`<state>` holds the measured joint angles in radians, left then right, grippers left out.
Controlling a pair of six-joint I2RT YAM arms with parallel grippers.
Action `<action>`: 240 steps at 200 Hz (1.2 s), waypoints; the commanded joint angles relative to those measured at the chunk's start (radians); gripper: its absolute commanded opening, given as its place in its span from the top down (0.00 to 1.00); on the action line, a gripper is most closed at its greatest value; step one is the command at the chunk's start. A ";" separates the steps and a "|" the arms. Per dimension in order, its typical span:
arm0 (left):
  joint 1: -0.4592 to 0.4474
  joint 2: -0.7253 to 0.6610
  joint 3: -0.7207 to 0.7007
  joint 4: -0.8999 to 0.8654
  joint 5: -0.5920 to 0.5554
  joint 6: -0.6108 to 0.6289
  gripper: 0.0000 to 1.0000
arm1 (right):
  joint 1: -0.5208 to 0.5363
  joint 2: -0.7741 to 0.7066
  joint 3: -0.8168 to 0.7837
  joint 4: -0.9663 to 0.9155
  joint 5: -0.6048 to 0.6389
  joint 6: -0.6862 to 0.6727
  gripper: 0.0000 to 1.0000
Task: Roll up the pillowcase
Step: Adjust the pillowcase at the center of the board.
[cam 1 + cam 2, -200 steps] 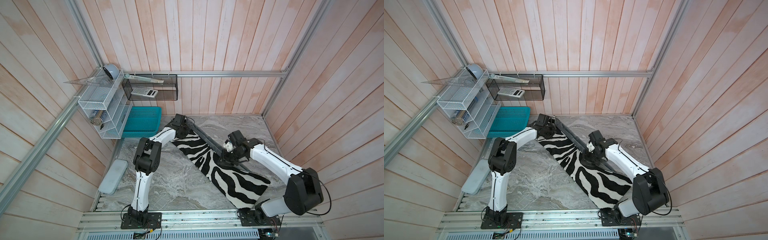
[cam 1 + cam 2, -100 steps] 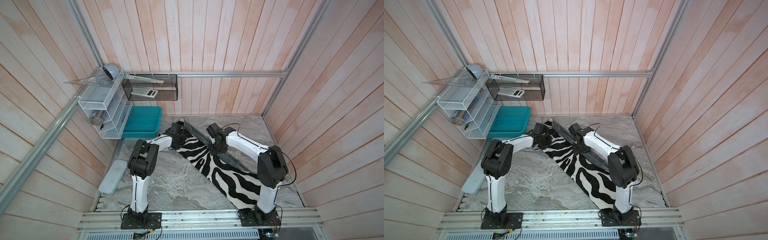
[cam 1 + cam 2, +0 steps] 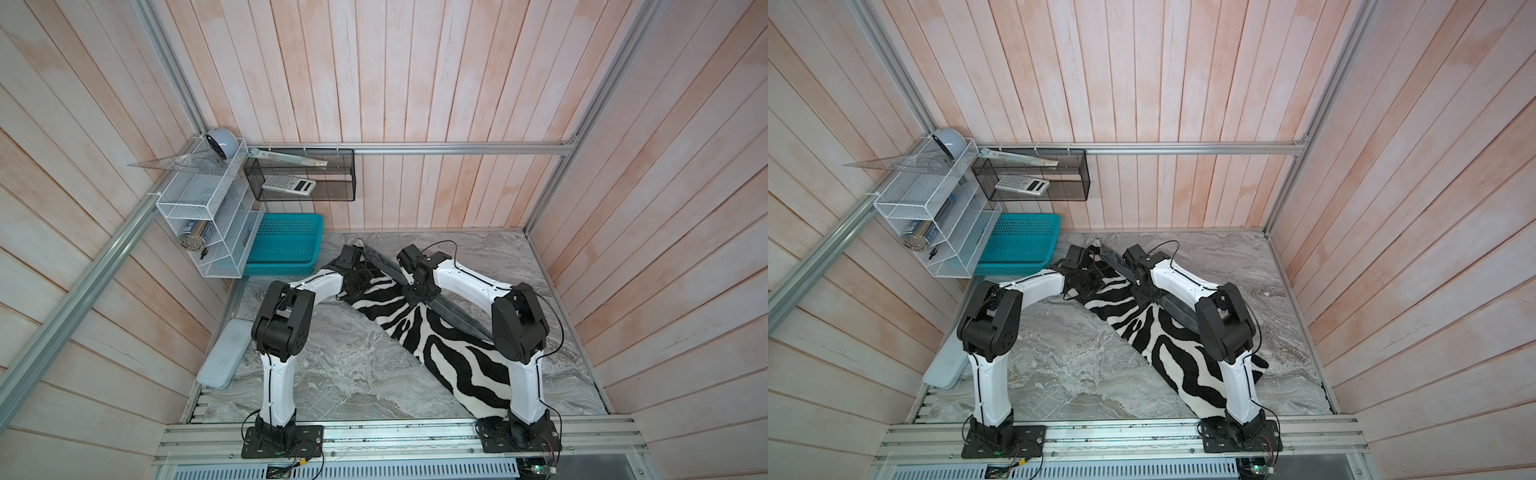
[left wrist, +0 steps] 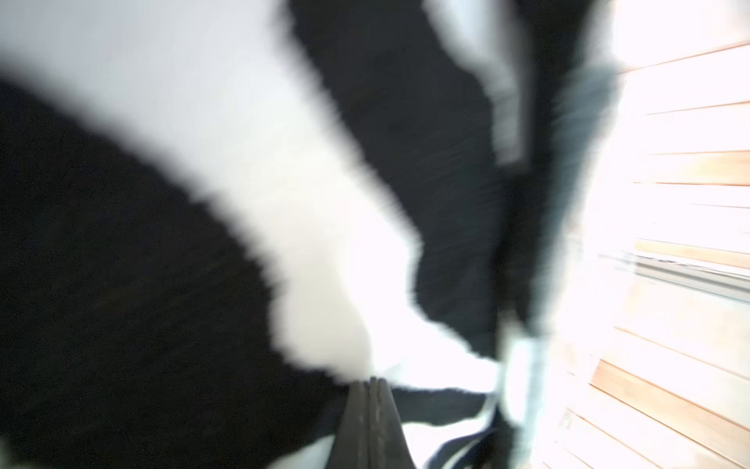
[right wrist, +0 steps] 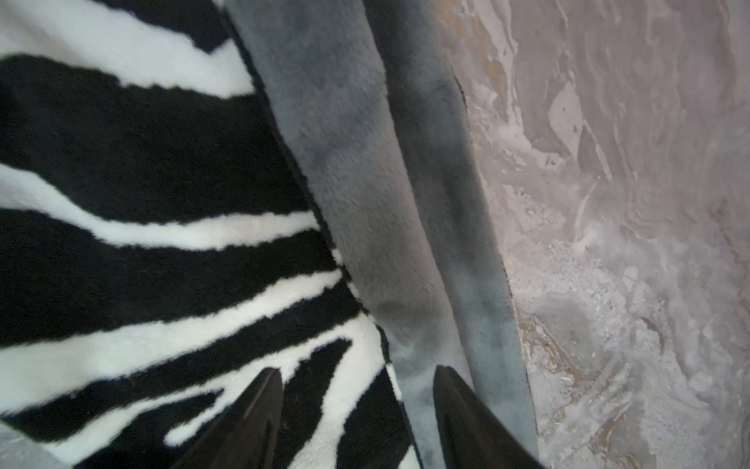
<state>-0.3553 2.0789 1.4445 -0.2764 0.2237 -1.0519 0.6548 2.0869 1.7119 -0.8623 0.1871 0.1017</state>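
Note:
The pillowcase [image 3: 453,357] [image 3: 1167,340] lies diagonally on the marble table [image 3: 332,374], zebra face up. A dark grey strip [image 3: 453,316] [image 5: 365,182] is folded over along its right edge. My left gripper [image 3: 353,270] [image 4: 372,379] is at the far corner beside the teal basket. It is shut, and the blurred cloth fills its wrist view, while the corner [image 3: 360,244] stands up behind it. My right gripper [image 3: 417,296] [image 5: 358,369] hangs open over the seam between stripes and grey strip. One finger is above each, with nothing gripped.
A teal basket [image 3: 286,245] sits at the far left of the table, under a white wire rack [image 3: 216,216] and a black mesh shelf [image 3: 303,178] on the wall. A flat pale case [image 3: 224,357] leans at the left edge. The right arm's elbow [image 3: 519,328] stands over the cloth.
My right gripper has travelled from the cloth's middle towards the far end and opened wider. My left gripper has shifted slightly nearer and stays shut.

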 commanded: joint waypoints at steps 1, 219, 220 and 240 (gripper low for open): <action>0.016 0.047 0.083 -0.054 -0.017 0.053 1.00 | 0.001 0.054 0.078 -0.016 0.053 -0.043 0.35; 0.026 0.019 0.008 0.017 0.008 0.043 1.00 | -0.138 0.275 0.397 -0.075 0.250 -0.020 0.34; 0.026 0.019 0.008 0.017 0.008 0.043 1.00 | -0.139 0.277 0.399 -0.075 0.251 -0.021 0.34; 0.028 0.019 0.005 0.022 0.012 0.039 1.00 | -0.176 0.303 0.438 -0.085 0.260 -0.017 0.35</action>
<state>-0.3344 2.1338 1.4693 -0.2722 0.2283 -1.0237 0.5125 2.3455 2.0995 -0.9352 0.4103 0.0589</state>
